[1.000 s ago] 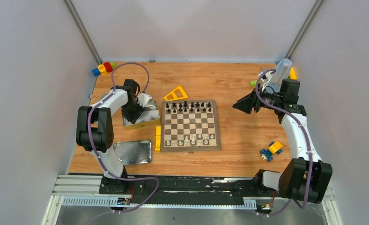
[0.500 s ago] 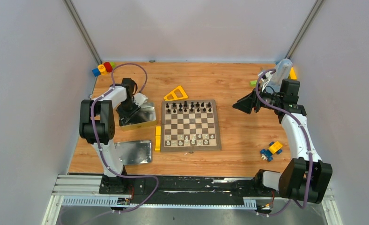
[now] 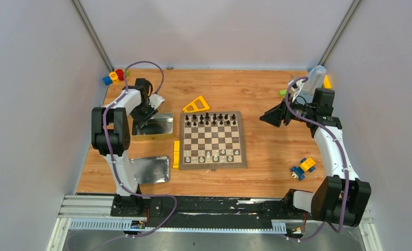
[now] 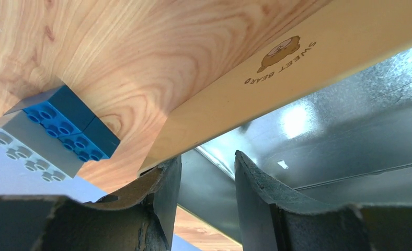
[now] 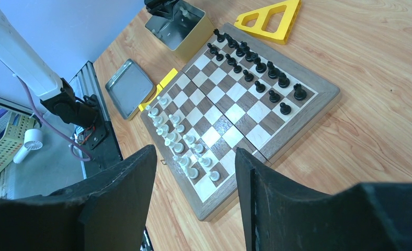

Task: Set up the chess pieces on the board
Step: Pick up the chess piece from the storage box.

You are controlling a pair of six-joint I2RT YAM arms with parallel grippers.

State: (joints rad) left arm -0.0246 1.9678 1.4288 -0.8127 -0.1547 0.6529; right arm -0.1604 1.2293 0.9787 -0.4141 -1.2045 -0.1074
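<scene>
1. Since a second ago, the tin (image 3: 154,137) just left of the board (image 3: 243,141) has turned from askew to square with the board. The left hand (image 3: 144,112) has drawn toward the tin's corner farthest from the board. The right hand (image 3: 269,116) has not moved.
2. Left hand: its fingers stand partly apart inside the tin, near its corner. They do not pinch it.
3. Right hand: released and empty, hovering well right of the board.
4. The chess pieces (image 3: 213,119) are on the board, black on its two far rows and pale on its two near rows, which look a little uneven.
5. To do this well, lift straight up, so the tin is not dragged into the board. Then check the tin for stragglers.
</scene>
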